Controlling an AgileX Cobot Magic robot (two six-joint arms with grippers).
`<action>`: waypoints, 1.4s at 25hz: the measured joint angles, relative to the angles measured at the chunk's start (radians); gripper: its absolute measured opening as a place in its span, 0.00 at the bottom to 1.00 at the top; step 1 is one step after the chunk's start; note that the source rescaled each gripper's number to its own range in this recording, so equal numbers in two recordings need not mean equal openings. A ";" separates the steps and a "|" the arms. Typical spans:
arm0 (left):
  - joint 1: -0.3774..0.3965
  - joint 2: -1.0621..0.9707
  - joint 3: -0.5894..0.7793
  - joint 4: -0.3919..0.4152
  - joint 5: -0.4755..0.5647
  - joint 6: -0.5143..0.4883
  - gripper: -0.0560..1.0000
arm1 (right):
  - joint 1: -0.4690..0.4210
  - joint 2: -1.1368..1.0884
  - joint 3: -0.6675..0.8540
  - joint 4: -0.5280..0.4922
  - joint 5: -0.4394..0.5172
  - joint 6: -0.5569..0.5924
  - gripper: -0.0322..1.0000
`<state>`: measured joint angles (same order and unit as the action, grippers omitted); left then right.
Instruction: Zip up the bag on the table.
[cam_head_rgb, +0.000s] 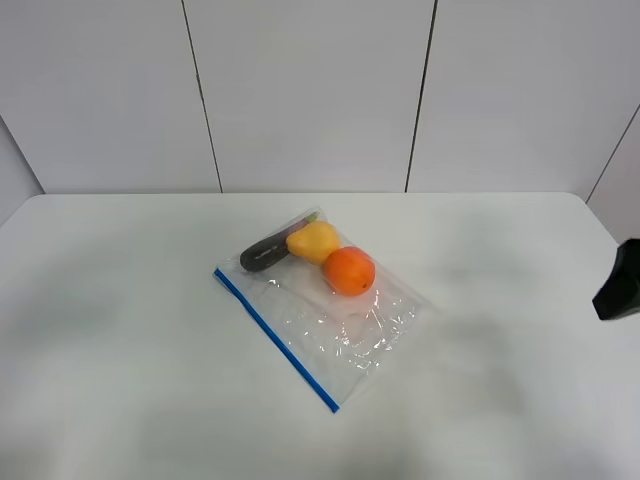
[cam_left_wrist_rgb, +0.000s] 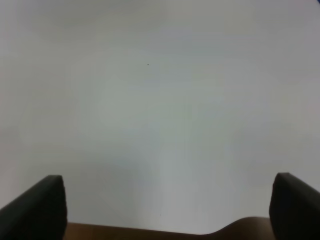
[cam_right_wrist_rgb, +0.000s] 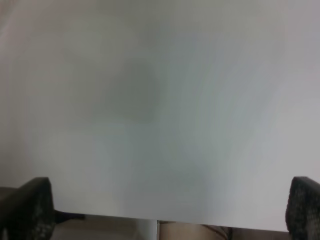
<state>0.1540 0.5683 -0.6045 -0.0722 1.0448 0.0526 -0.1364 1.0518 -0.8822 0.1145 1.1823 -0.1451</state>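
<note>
Fingers of the left gripper (cam_left_wrist_rgb: 167, 207) stand wide apart, matte black over bare white table (cam_head_rgb: 120, 330). Mid-table lies the bag (cam_head_rgb: 325, 310), clear crinkly plastic, blue zip strip along its near-left edge, holding a dark eggplant, yellow fruit and round orange. Right gripper (cam_right_wrist_rgb: 172, 210) fingers likewise spread, empty.

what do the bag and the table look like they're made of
The bag: thin clear plastic film, glossy; it crinkles and glints, with a blue zipper strip. The table: smooth matte white, probably laminate or painted board; no grain or shine.
</note>
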 joint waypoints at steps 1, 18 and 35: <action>0.000 0.000 0.000 0.000 0.000 0.000 0.97 | 0.000 -0.046 0.035 -0.002 -0.018 0.004 1.00; 0.000 0.000 0.000 -0.001 -0.004 0.000 0.97 | 0.097 -0.578 0.384 -0.074 -0.152 0.111 1.00; -0.077 0.000 0.015 -0.027 0.132 0.021 0.97 | 0.097 -0.913 0.389 -0.114 -0.156 0.145 1.00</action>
<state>0.0769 0.5683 -0.5893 -0.0987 1.1767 0.0741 -0.0389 0.1385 -0.4937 0.0000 1.0266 0.0000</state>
